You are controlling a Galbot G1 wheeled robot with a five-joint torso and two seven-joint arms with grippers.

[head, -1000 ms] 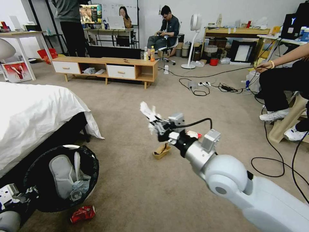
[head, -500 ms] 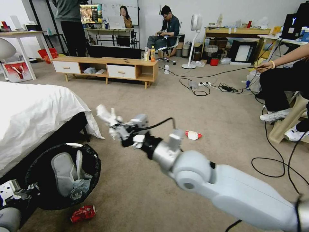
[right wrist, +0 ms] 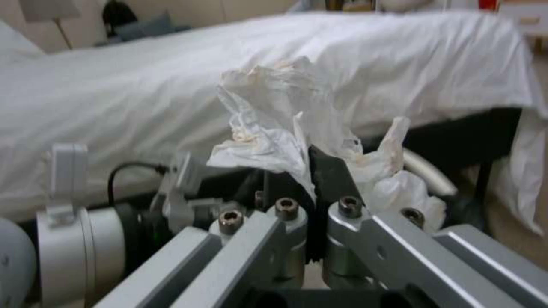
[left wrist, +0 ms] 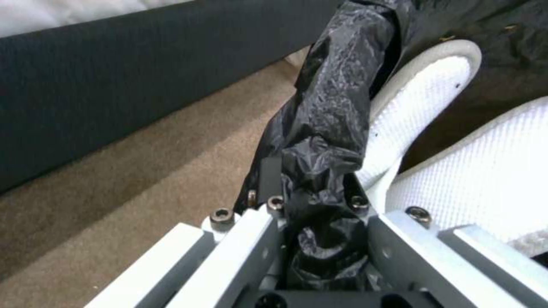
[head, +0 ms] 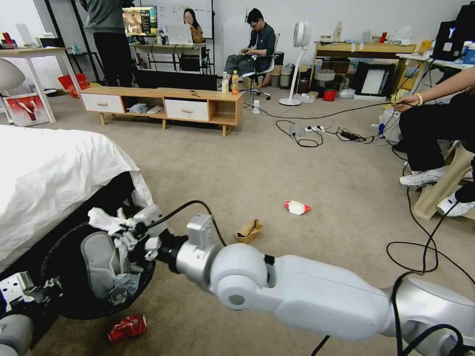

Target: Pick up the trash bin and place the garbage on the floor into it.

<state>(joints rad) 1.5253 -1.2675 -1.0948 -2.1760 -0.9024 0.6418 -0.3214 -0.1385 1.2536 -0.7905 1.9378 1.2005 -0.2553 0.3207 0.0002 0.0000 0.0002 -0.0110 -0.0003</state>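
Observation:
The trash bin [head: 62,269], lined with a glossy black bag, hangs low at the bottom left beside the bed. My left gripper [head: 30,291] is shut on its near edge, and the left wrist view shows the gripper [left wrist: 313,201] pinching the black bag [left wrist: 331,124] next to the white rim [left wrist: 422,90]. My right gripper [head: 122,233] reaches across over the bin's opening, shut on a crumpled white tissue [head: 101,220]; the right wrist view shows that tissue [right wrist: 274,124] in the gripper [right wrist: 313,175]. On the floor [head: 257,168] lie a crushed red wrapper [head: 127,327], tan cardboard [head: 249,230] and a red-and-white packet [head: 297,207].
The bed [head: 49,168] with its white sheet fills the left side, right behind the bin. Black cables [head: 420,247] loop over the carpet at the right, near a seated person's shoes [head: 425,176]. A low wooden cabinet [head: 163,105] stands farther back.
My right arm has swung left and down with the tissue, from mid-floor to above the bin. The cardboard it was covering shows again. The bin has barely moved.

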